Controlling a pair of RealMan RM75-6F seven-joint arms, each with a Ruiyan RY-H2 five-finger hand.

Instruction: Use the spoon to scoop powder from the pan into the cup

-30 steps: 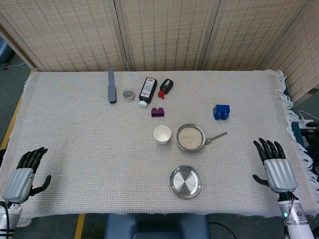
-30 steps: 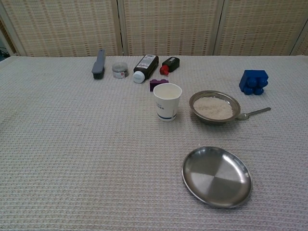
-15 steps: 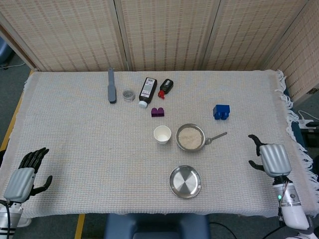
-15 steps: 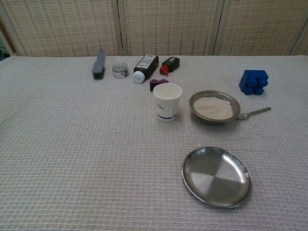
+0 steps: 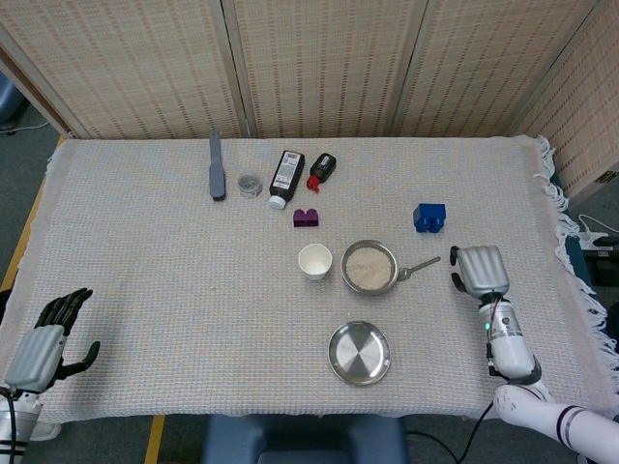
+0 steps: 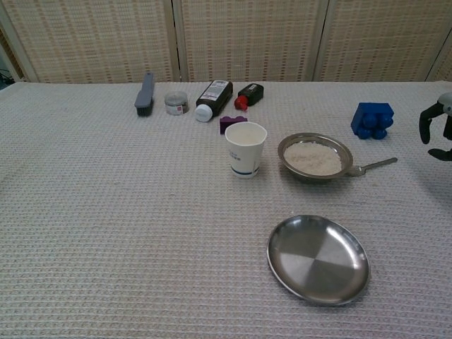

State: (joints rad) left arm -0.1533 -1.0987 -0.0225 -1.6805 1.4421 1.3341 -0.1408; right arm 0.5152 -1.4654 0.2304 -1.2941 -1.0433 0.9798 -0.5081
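A small steel pan (image 5: 368, 267) (image 6: 315, 157) filled with white powder sits mid-table. The spoon (image 5: 423, 264) (image 6: 374, 166) lies with its bowl against the pan's right rim and its handle pointing right. Just left of the pan stands a white paper cup (image 5: 315, 261) (image 6: 246, 149), upright and empty. My right hand (image 5: 479, 271) (image 6: 438, 127) hovers to the right of the spoon's handle, fingers hanging down and apart, holding nothing and not touching the spoon. My left hand (image 5: 44, 348) hovers over the table's front left corner, fingers spread and empty; the chest view does not show it.
An empty steel plate (image 5: 359, 353) (image 6: 318, 258) lies in front of the pan. A blue block (image 5: 429, 217) (image 6: 371, 120) sits behind the spoon. At the back are a purple block (image 5: 307, 217), two bottles (image 5: 286, 177) (image 5: 322, 169), a small jar (image 5: 250, 183) and a grey brush (image 5: 217, 166).
My right hand has moved from the table's front right edge inward and forward, ending close to the spoon's handle with fingers turned down. The left hand and all objects stayed put.
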